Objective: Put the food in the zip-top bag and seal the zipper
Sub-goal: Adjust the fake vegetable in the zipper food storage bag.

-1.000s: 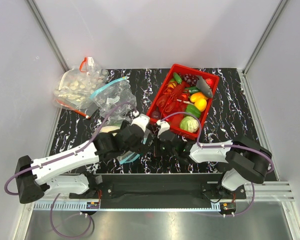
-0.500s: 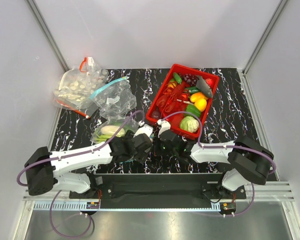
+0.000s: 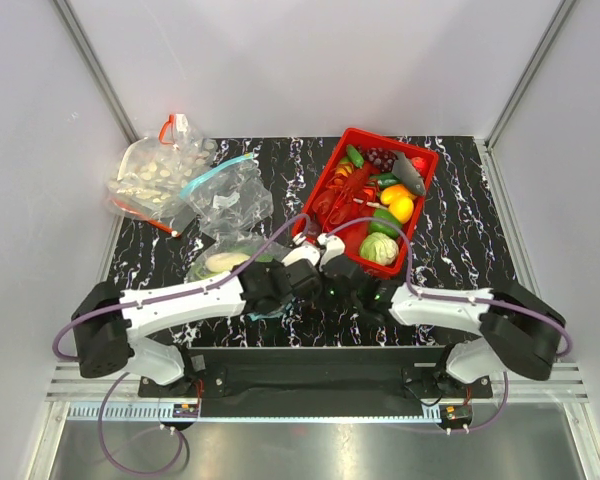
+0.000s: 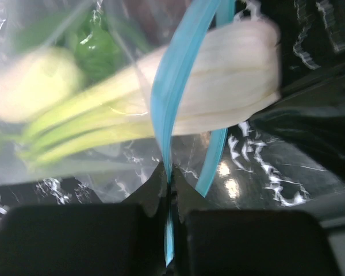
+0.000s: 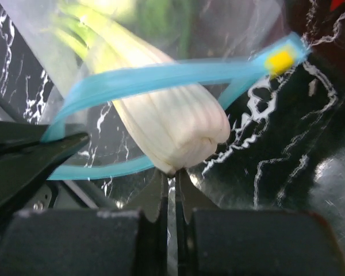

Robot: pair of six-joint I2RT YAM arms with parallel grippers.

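The left gripper (image 4: 169, 181) pinches the zipper (image 4: 163, 109). The right gripper (image 5: 171, 187) is closed, on what I cannot tell. The bag (image 3: 198, 268) lies left of centre in the top view, with the leek (image 4: 218, 80) end through its mouth.

Teal-blue zipper (image 4: 161, 115), white-and-green leek (image 4: 230, 75), black white-veined table (image 3: 460, 230)

In the top view, the clear crinkly plastic zip-top bag (image 3: 205, 265) is largely covered by the left arm (image 3: 180, 300). In the left wrist view, the white oval radish-like piece (image 4: 31, 83) at 9 o'clock is blurred. The green leaves of the long white-stalked leek (image 4: 218, 86) are also blurred there and are cut off by the left edge. In the right wrist view, the leek's leaves are blurred at 11 o'clock. Whether the thin teal-blue zipper strip (image 5: 149, 75) is pinched by the right gripper (image 5: 171, 184) cannot be told.
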